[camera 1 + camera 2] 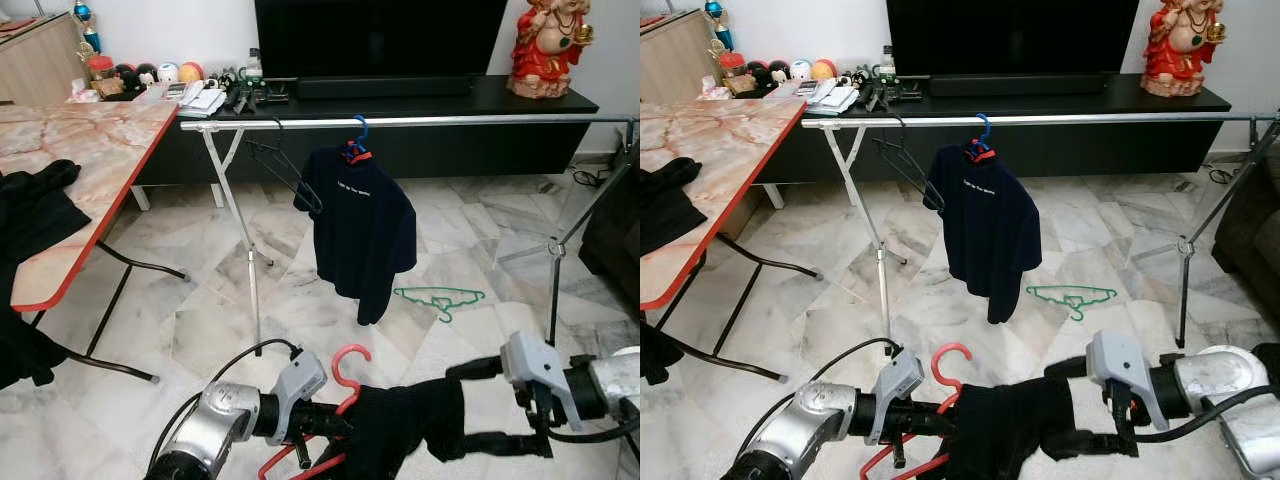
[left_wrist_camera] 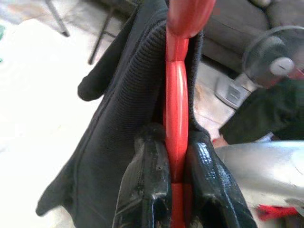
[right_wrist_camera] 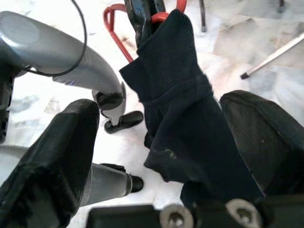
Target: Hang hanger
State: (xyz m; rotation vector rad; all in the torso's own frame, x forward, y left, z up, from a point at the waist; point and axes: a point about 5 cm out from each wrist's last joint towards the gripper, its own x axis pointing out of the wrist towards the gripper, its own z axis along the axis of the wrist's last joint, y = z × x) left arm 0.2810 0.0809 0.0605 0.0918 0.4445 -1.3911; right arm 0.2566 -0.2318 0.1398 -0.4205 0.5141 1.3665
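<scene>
Marble floor (image 1: 200,330): one green hanger (image 1: 440,297) lies flat on it. Rail (image 1: 420,121) carries a navy shirt (image 1: 355,230) and a black hanger (image 1: 280,165).

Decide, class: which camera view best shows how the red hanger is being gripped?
The left wrist view: the left gripper pinches the red hanger between its fingers, black garment draped over it. The left eye view shows its hook above the garment; the right wrist view shows red loops behind it.

Red hanger (image 2: 176,102) glossy smooth plastic, black garment (image 2: 126,95) matt ribbed knit cloth, fingers (image 2: 147,190) shiny black rubbery, floor (image 1: 200,320) polished marble, rail (image 1: 420,121) bright metal, worktop (image 1: 90,150) glossy marble-look.
</scene>
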